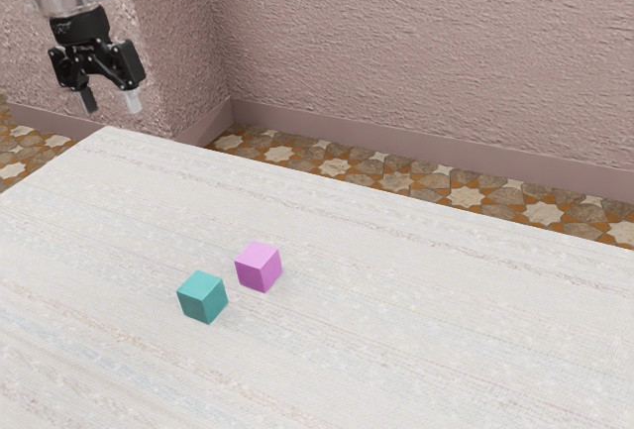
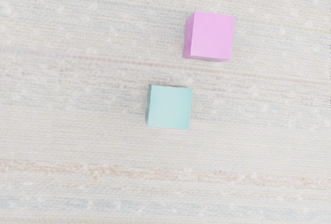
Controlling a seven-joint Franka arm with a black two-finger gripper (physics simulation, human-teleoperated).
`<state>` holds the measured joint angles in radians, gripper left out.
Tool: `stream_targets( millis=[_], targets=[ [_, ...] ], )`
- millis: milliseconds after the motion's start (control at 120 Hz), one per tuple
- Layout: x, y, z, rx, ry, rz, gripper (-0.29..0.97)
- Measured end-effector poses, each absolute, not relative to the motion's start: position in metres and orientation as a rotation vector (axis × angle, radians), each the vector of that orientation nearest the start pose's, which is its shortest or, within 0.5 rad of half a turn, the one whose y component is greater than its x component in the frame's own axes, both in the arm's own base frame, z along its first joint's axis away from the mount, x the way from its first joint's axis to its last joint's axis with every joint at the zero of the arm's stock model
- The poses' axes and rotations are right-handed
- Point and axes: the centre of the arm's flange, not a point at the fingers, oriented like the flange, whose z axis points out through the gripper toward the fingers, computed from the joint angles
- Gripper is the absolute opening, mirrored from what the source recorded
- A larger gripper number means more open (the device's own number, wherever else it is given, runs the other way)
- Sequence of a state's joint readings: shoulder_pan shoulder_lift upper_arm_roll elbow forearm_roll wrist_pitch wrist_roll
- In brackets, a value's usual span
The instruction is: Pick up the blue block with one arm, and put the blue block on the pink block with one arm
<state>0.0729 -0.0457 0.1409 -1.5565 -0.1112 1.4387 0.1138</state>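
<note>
A teal-blue block [image 1: 202,296] rests on the pale wooden table [image 1: 416,330], with a pink block [image 1: 259,267] just beyond it toward the exterior view's right, a small gap between them. My gripper [image 1: 109,102] hangs high in the upper left of the exterior view, far above the table, its fingers apart and holding nothing. From the wrist camera I look straight down on the blue block [image 2: 169,107] and the pink block [image 2: 209,36], both lying flat on the table.
A pink textured wall [image 1: 416,43] with a baseboard stands behind the table, and patterned floor tiles [image 1: 416,181] show past the table's far edge. The tabletop stretches wide around both blocks.
</note>
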Motion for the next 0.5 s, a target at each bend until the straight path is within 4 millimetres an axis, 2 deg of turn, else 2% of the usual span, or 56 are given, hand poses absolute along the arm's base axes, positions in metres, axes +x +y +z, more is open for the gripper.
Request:
stream_targets(
  millis=[83,117,217,308,375,500],
  targets=[
    [0.524,0.083,0.64,-3.263,-0.085,0.059,0.66],
    [0.525,0.075,0.628,-3.266,-0.062,0.076,0.66],
    [0.519,0.061,0.563,-3.273,-0.036,0.182,0.66],
    [0.507,0.072,0.512,-3.276,-0.089,0.216,0.65],
    [0.503,0.077,0.485,-3.269,-0.111,0.206,0.65],
    [0.499,0.074,0.437,-3.241,-0.096,0.166,0.65]
  ],
)
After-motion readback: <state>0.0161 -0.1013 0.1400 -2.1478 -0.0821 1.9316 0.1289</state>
